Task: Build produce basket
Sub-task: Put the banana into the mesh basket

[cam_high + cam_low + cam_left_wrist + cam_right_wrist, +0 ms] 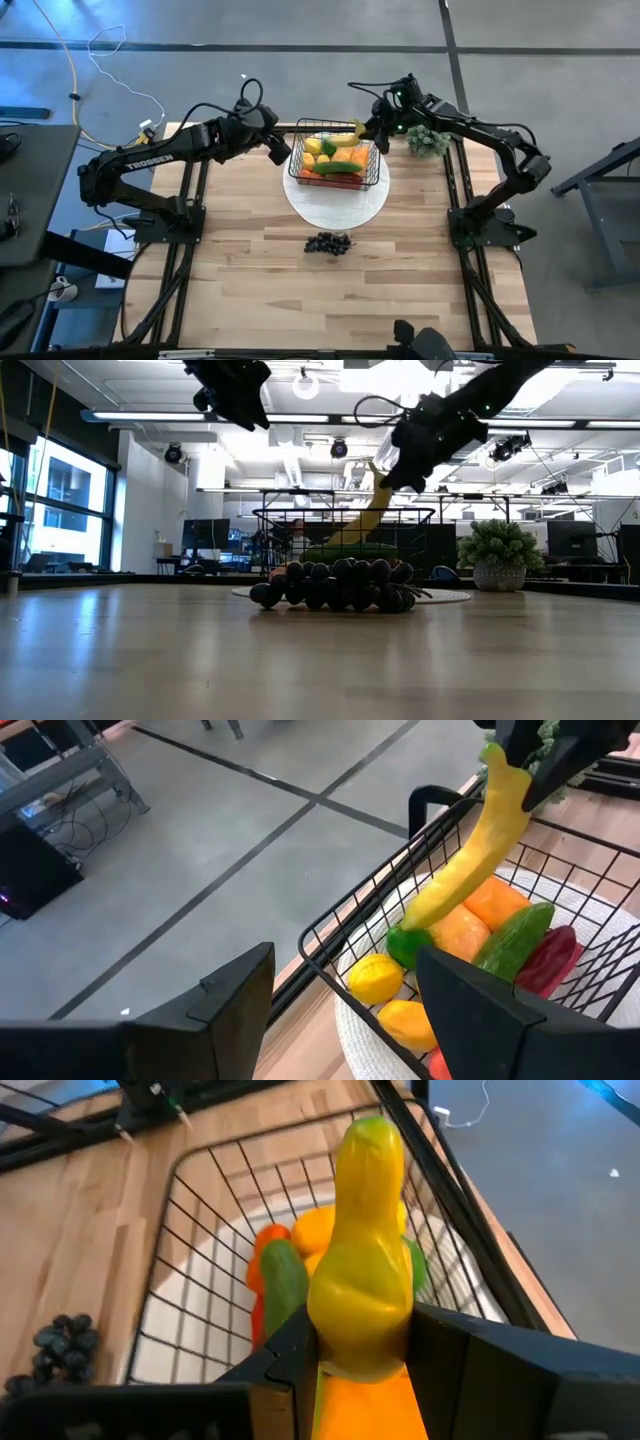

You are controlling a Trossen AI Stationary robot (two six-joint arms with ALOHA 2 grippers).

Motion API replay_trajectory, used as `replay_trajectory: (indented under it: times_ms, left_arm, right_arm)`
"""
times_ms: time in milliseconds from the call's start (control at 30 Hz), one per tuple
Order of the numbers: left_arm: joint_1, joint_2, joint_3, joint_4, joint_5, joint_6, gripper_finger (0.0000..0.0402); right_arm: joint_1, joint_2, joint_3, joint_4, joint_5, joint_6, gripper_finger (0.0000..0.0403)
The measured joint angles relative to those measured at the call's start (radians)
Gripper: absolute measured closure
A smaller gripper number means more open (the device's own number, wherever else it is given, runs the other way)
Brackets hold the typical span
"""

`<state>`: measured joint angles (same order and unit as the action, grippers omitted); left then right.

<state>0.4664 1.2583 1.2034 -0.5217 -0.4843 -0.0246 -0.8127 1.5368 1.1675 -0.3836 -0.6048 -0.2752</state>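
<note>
The black wire basket (335, 160) stands on a round white plate (337, 200) at the table's far middle. It holds lemons, oranges, a green cucumber (340, 167), a green pepper and a red chili. My right gripper (374, 127) hovers over the basket's far right corner, shut on the yellow banana (350, 137). My left gripper (280, 150) is open and hangs in the air just off the basket's far left corner, touching nothing. The dark purple grapes (328, 242) lie on the bare wood nearer than the plate. My right gripper pinches the banana between its two fingers near the banana's upper end (362, 1315), coming from the table's right and slanting down. The banana (475, 850) slants down from the fingers into the basket. Its lower end (420, 910) reaches the pepper and oranges; whether it rests on them I cannot tell.
A small green bushy plant in a pot (428, 140) stands at the far right, close to the right arm. Open wood lies around the grapes (335, 585) and toward the near edge. The arm bases stand at the left and right sides.
</note>
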Motion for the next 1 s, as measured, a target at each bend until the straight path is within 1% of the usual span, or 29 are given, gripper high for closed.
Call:
replay_trajectory:
  times_ms: [200,367,533,633,767,900,1000]
  left_arm:
    - [0.000,0.000,0.000,0.000,0.000,-0.003,0.0170]
    - [0.000,0.000,0.000,0.000,0.000,-0.008,0.0170]
    - [0.000,0.000,0.000,-0.002,0.000,-0.017,0.0170]
    - [0.000,0.000,0.000,-0.001,0.000,-0.017,0.0170]
    - [0.000,0.000,0.000,-0.001,-0.001,-0.017,0.0170]
    - [0.000,0.000,0.000,-0.001,-0.005,-0.017,0.0170]
    - [0.000,0.000,0.000,0.000,-0.008,-0.017,0.0170]
  right_arm:
    - [-0.028,0.000,-0.037,0.019,-0.015,-0.045,0.0309]
    - [-0.028,0.010,-0.044,0.023,-0.013,-0.042,0.0309]
    - [-0.027,0.010,-0.044,0.008,0.029,-0.041,0.0306]
    - [-0.028,0.014,-0.048,-0.021,0.075,-0.040,0.0294]
    - [-0.026,0.012,-0.048,-0.057,0.125,-0.045,0.0269]
    - [-0.028,0.013,-0.048,-0.078,0.139,-0.048,0.0248]
    - [-0.028,0.013,-0.048,-0.079,0.142,-0.048,0.0242]
